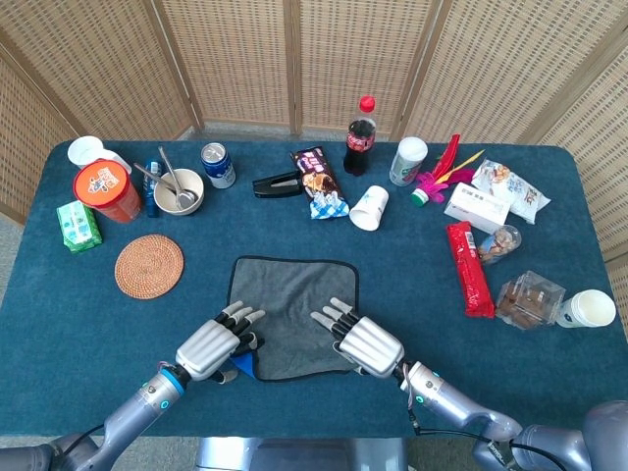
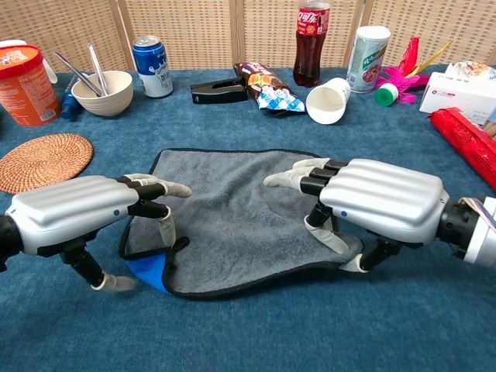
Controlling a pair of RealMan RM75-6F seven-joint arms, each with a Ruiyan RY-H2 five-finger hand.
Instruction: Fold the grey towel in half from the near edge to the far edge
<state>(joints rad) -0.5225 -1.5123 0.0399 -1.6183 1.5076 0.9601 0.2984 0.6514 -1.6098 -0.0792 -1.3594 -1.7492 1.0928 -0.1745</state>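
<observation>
Grey terry towel (image 2: 232,217) w/ black trim lies flat mid-table, its near-left corner flipped, blue underside showing. Left hand (image 2: 74,213) and right hand (image 2: 372,198) sit at the 2 near corners, fingers spread, thumbs low by the hem; right grips its corner, left doesn't yet. Step: securing near edge. Next: pinch left corner too, lift, carry to far edge.

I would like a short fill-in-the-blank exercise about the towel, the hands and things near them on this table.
1. The grey towel lies on a ___ tablecloth.
2. The turned-up near left corner of the towel shows a ___ underside.
3. The paper cup beyond the towel lies on its ___.
4. The round woven mat lies nearer the ___ hand.

Missing words: blue; blue; side; left
</observation>
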